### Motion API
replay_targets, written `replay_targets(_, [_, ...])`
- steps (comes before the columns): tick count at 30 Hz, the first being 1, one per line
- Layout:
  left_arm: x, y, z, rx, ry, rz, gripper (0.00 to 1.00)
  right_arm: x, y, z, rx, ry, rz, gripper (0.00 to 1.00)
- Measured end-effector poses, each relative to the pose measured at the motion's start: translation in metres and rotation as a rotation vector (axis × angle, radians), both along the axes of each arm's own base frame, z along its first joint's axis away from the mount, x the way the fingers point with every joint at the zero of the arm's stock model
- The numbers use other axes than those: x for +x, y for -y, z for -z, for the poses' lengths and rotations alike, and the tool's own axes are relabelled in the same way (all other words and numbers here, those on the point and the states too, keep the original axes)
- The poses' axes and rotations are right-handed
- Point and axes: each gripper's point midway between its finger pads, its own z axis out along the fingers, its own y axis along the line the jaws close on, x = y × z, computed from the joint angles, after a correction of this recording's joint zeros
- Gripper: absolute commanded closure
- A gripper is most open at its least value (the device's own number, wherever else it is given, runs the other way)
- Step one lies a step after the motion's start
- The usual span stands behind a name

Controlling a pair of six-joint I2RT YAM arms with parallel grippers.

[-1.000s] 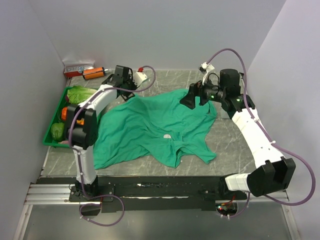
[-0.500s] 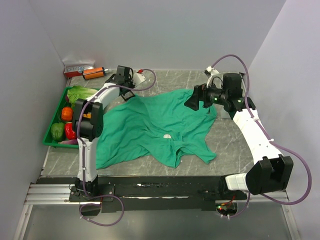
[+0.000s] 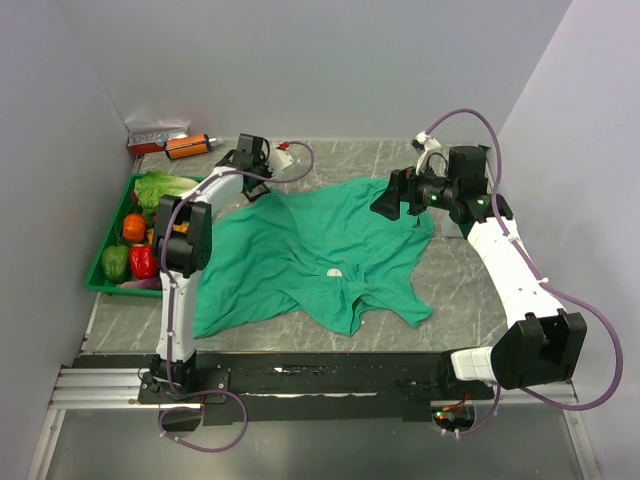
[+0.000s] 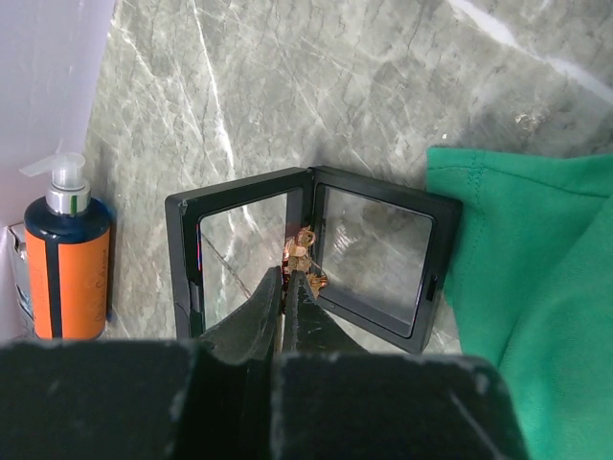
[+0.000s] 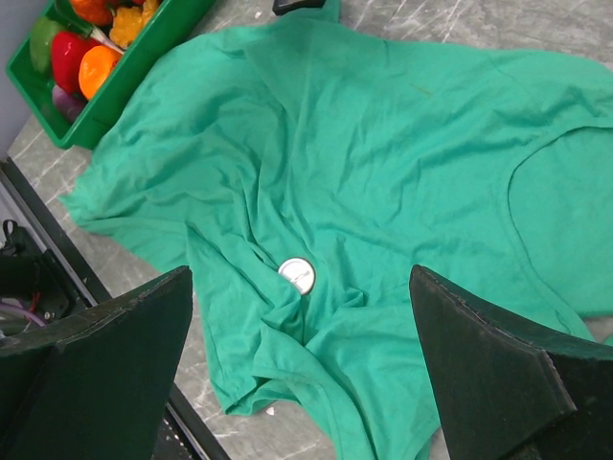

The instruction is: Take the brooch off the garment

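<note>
Left elbow (image 3: 190,232) has swung inward. Left fingers (image 4: 261,305) pinch the tiny orange-gold star-shaped brooch (image 4: 305,257) over an open black hinged case (image 4: 375,257) beside the teal-green wrinkled T-shirt (image 3: 300,245); right fingers (image 5: 115,355) gape wide above it.

Garment (image 3: 290,245) spread wrinkled on marble table (image 3: 470,300), pale disc (image 3: 334,271) near middle. Left gripper (image 3: 256,172) past far-left corner; right gripper (image 3: 388,205) over far-right edge. Green tray (image 3: 100,287) of vegetables (image 3: 142,262) left, orange bottle (image 3: 188,146) behind.
</note>
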Motion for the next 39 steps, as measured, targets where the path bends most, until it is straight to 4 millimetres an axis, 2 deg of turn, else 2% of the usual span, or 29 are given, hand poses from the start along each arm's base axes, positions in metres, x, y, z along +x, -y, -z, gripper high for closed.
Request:
replay_targets(9, [-0.001, 0.007, 0.000, 0.007, 0.002, 0.008, 0.97, 0.000, 0.001, 0.000, 0.002, -0.001, 0.001, 0.00])
replay_targets(10, [-0.002, 0.009, 0.000, 0.007, 0.002, 0.011, 0.95, 0.000, 0.001, 0.000, 0.002, -0.001, 0.001, 0.00])
replay_targets(14, [-0.005, 0.016, 0.001, 0.008, -0.004, 0.025, 0.75, 0.000, 0.001, 0.000, 0.004, -0.002, -0.001, 0.00])
replay_targets(17, [-0.009, 0.020, 0.004, 0.006, -0.021, 0.026, 0.67, 0.000, 0.001, 0.000, 0.004, -0.002, -0.001, 0.00])
replay_targets(22, [-0.015, 0.021, 0.008, -0.009, -0.050, 0.012, 0.64, 0.000, 0.001, 0.000, 0.004, -0.002, 0.000, 0.00])
replay_targets(27, [-0.023, 0.019, 0.020, -0.008, -0.080, 0.003, 0.71, 0.000, 0.002, 0.000, 0.006, -0.003, 0.000, 0.00])
replay_targets(28, [-0.025, 0.018, 0.022, -0.006, -0.088, 0.002, 0.76, 0.000, 0.002, 0.000, 0.007, -0.003, -0.001, 0.00])
replay_targets(31, [-0.030, 0.016, 0.030, 0.003, -0.106, 0.003, 0.86, 0.000, 0.001, 0.000, 0.009, -0.003, -0.006, 0.00])
replay_targets(37, [-0.026, 0.014, 0.023, 0.021, -0.067, 0.006, 0.99, -0.001, 0.000, -0.001, 0.012, -0.003, -0.010, 0.00])
replay_targets(39, [-0.023, 0.013, 0.017, 0.032, -0.044, 0.008, 0.99, -0.001, 0.000, 0.000, 0.016, -0.007, -0.009, 0.00])
